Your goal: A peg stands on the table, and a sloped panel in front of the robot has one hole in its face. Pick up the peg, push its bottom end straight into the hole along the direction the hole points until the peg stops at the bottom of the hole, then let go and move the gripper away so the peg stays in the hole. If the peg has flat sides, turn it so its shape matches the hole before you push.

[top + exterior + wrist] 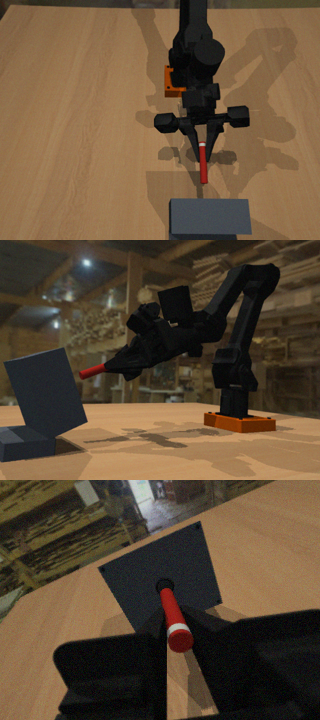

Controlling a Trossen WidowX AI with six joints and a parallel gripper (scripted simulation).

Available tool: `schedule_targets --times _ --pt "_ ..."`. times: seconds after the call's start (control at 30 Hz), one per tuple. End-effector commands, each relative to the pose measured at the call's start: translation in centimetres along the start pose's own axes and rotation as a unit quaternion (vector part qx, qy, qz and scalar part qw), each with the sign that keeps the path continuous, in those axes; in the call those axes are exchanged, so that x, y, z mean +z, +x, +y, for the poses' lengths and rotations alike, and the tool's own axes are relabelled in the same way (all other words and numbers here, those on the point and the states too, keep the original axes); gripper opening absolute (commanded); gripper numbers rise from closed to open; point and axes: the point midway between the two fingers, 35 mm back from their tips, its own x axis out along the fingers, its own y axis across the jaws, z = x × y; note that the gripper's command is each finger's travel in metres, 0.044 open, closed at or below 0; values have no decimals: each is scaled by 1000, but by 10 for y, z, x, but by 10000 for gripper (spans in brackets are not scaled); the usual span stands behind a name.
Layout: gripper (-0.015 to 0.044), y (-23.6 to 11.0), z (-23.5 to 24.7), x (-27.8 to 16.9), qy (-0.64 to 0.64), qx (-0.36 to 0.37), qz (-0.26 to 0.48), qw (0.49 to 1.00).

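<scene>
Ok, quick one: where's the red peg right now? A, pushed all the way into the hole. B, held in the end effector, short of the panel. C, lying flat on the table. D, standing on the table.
B: the end effector is shut on the red peg, whose tip hangs in the air short of the sloped panel.

We're in a warehouse or lumber workshop. Timber roof beams (pixel 160 255) overhead, stacked shelving (pixel 289 325) blurred beyond the wooden surface (pixel 165 457).
</scene>
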Motion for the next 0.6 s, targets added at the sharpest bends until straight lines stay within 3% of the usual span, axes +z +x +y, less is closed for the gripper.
schedule_targets --times 0.0,0.57 --pt "0 2 0 -1 -2 2 -2 1000" --pt "0 24 -2 -3 0 2 -7 1000"
